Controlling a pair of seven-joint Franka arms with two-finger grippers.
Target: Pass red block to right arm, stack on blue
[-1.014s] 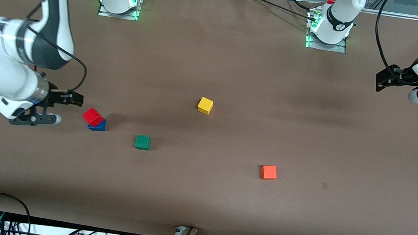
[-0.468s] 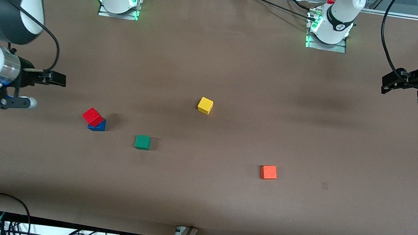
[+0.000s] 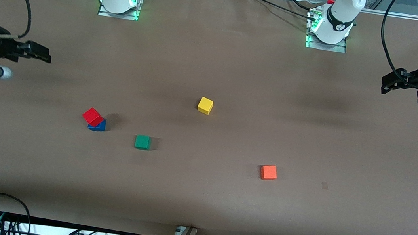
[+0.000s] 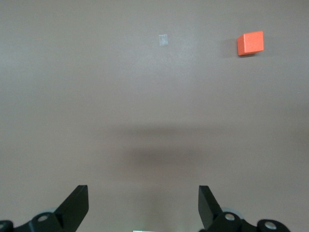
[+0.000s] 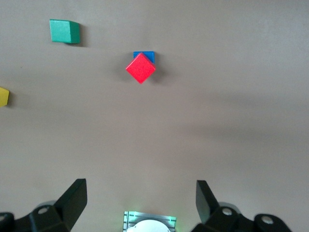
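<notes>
The red block [image 3: 93, 117] sat skewed, seemingly overhanging the blue [image 3: 98, 126] at frame's lower left, liable to slide off; the right gripper [image 3: 37, 53] and left gripper [image 3: 389, 81] hung spread and empty.

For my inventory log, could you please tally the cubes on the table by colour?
red block: 1, resting askew on the blue
blue: 1
green cube: 1
yellow cube: 1
orange-red cube: 1
Total: 5 cubes
</notes>
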